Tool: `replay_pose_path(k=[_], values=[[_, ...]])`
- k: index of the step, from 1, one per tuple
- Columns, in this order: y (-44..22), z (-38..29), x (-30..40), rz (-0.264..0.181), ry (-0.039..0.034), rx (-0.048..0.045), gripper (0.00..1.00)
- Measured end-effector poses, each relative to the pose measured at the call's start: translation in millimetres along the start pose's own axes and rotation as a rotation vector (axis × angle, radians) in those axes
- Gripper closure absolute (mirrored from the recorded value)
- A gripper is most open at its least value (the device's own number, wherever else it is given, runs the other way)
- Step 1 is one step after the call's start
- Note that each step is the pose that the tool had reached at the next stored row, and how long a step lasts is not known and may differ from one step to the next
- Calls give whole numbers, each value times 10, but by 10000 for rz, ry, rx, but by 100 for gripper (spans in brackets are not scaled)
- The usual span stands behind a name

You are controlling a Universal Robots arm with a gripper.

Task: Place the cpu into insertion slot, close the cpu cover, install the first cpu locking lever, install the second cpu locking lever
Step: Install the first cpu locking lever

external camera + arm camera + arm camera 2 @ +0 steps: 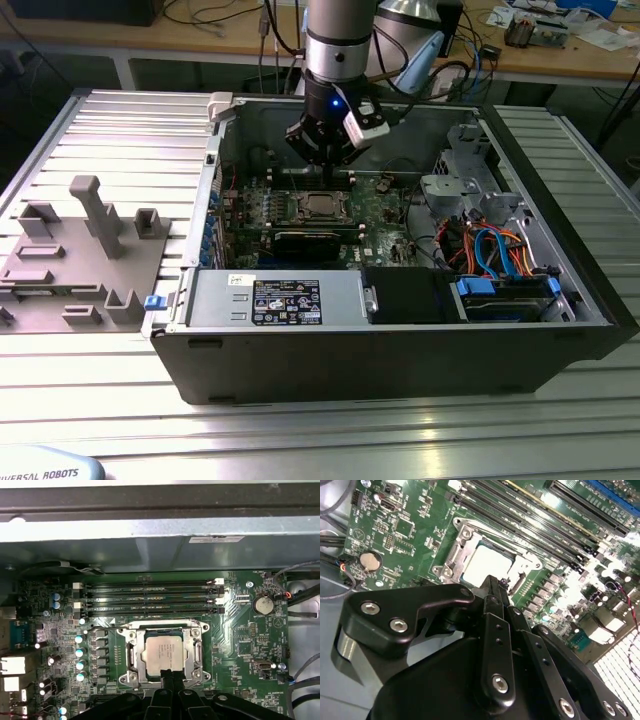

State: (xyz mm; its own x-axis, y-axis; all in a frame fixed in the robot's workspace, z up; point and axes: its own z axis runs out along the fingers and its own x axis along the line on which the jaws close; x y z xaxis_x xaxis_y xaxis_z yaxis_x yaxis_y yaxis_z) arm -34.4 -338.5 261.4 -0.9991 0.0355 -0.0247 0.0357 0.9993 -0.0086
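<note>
- My gripper [492, 587]: matt black metal links, shiny steel screws.
- The cpu [164, 652]: brushed silvery-grey metal top, dull sheen.
- The cpu cover [192, 647]: thin bright metal frame, glossy.
- Motherboard [240, 645]: green board, slightly glossy.
- Table [130, 130]: ribbed, satin aluminium.

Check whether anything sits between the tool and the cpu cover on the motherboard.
Nothing visible does. In the first wrist view the tool hangs right at the near edge of the cpu cover, which lies flat around the cpu. The memory slots lie on the far side of the socket, out of the way.
</note>
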Motion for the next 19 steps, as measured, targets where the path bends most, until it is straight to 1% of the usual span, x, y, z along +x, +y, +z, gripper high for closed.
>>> replay_pose_path(k=[1,3,4,7,13,19], values=[[-2,-2,48,0,-15,-17,89],[-4,-3,100,1,-29,-37,89],[-5,-4,137,2,-33,-47,89],[-6,-5,183,1,-33,-54,89],[-9,-6,242,2,-33,-54,89],[-10,-7,274,2,-33,-54,89]])
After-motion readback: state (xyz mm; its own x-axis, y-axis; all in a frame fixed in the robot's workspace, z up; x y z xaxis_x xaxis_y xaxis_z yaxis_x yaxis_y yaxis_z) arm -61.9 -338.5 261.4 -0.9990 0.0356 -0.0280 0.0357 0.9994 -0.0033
